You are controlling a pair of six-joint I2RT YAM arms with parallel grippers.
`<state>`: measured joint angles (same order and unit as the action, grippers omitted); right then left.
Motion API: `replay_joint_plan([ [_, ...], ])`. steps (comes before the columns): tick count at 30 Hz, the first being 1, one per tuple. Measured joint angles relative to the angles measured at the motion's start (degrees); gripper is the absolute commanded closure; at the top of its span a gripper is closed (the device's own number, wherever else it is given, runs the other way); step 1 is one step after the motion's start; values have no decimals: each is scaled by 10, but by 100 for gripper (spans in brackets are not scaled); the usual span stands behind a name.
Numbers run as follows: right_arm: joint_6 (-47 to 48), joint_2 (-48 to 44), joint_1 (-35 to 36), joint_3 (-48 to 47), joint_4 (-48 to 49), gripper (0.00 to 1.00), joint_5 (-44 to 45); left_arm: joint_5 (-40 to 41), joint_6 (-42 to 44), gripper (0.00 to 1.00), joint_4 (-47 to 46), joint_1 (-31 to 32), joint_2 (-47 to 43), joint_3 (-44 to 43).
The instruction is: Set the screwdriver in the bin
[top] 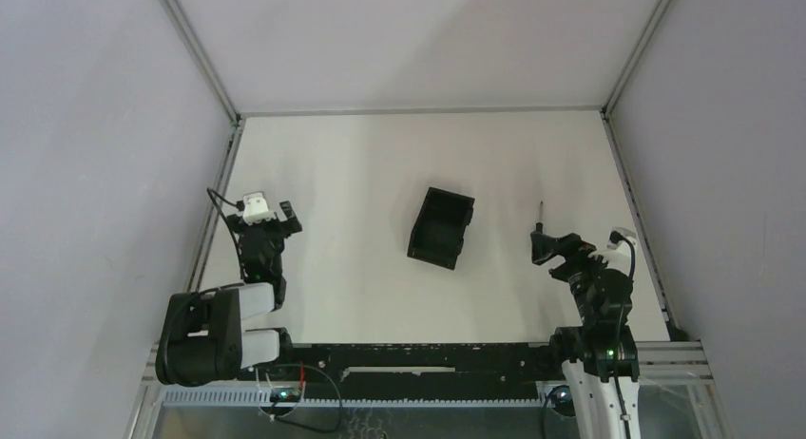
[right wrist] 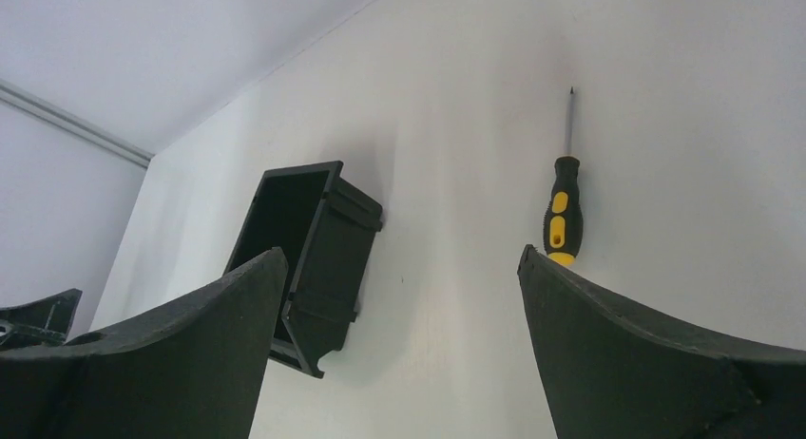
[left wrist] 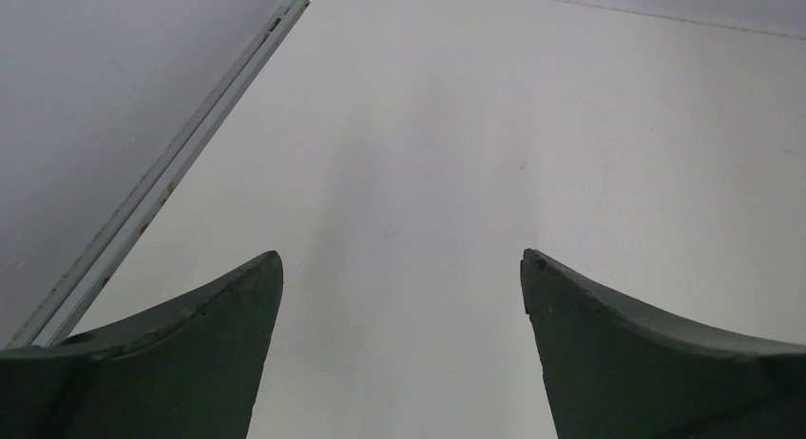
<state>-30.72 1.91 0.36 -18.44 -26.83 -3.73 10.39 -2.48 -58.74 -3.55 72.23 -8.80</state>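
- Top view: matte white table (top: 361, 163). The black moulded-plastic bin (top: 441, 228), rectangular and open-topped, sat skewed near mid-table. The thin screwdriver (top: 541, 211) lay flat on the table to its right, well apart from it.
- Left wrist: left gripper (left wrist: 399, 258) released, its dark curved fingers spread wide over bare table, holding nothing.
- Right wrist: right gripper (right wrist: 399, 254) released and empty. The screwdriver showed a slim metal shaft and a black handle with yellow inserts. The bin's outer wall was ribbed.
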Motion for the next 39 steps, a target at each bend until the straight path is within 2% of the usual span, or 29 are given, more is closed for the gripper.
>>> replay_joint_plan([
  [6, -5, 14, 0, -17, 1, 0, 26, 0, 0, 0, 0, 0, 0, 0],
  [10, 20, 81, 0, -96, 1, 0, 40, 0, 0, 0, 0, 0, 0, 0],
  [15, 74, 324, 0, -325, -48, 0, 67, 0, 0, 0, 0, 0, 0, 0],
  [19, 119, 573, -3, -532, -138, 0, 95, 0, 0, 0, 0, 0, 0, 0],
  [21, 134, 661, -9, -572, -156, 0, 102, 0, 0, 0, 0, 0, 0, 0],
  [23, 144, 743, -14, -572, -174, 3, 103, 0, 0, 0, 0, 0, 0, 0],
  [27, 157, 876, -18, -542, -222, 16, 92, 0, 0, 0, 0, 0, 0, 0],
  [34, 175, 1011, -18, -536, -227, 33, 70, 0, 0, 0, 0, 0, 0, 0],
  [37, 179, 1051, -18, -536, -221, 49, 71, 0, 0, 0, 0, 0, 0, 0],
  [39, 179, 1068, -18, -536, -217, 68, 69, 0, 0, 0, 0, 0, 0, 0],
])
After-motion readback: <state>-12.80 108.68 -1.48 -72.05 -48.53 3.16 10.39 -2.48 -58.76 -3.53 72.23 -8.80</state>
